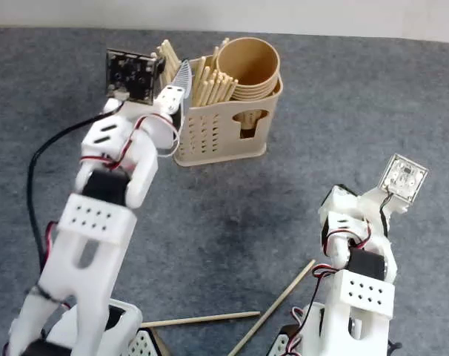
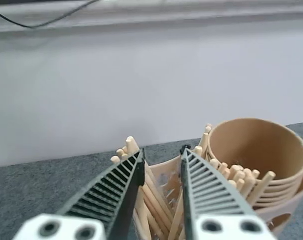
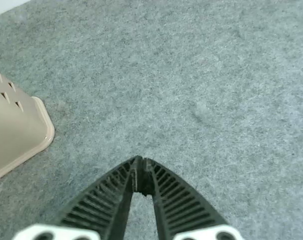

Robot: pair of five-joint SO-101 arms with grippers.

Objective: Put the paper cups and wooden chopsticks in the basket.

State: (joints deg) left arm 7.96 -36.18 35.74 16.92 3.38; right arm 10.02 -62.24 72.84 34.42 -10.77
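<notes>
Grey felt tabletop is carrying a beige perforated plastic basket, holding stacked tan paper cups and pale wooden chopsticks. My left gripper is hovering over those sticks, fingers spread. My right gripper is hanging over felt, fingers pressed together. High view is adding two loose chopsticks lying well apart from the basket: light, stiff, likely rolling, so I am favouring a mid-length pinch.

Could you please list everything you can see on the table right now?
Basket: one, beige, at the table's far side.
Paper cups: one nested stack, brown, in the basket.
Bundled chopsticks: many, pale wood, standing in the basket beside the cups.
Loose chopsticks: two, pale wood, lying on the mat near the arms' bases.
Mat: one, grey, covering the table.
Left gripper: black fingers open, above the basket's chopsticks.
Right gripper: black fingers shut, empty, over bare mat.
</notes>
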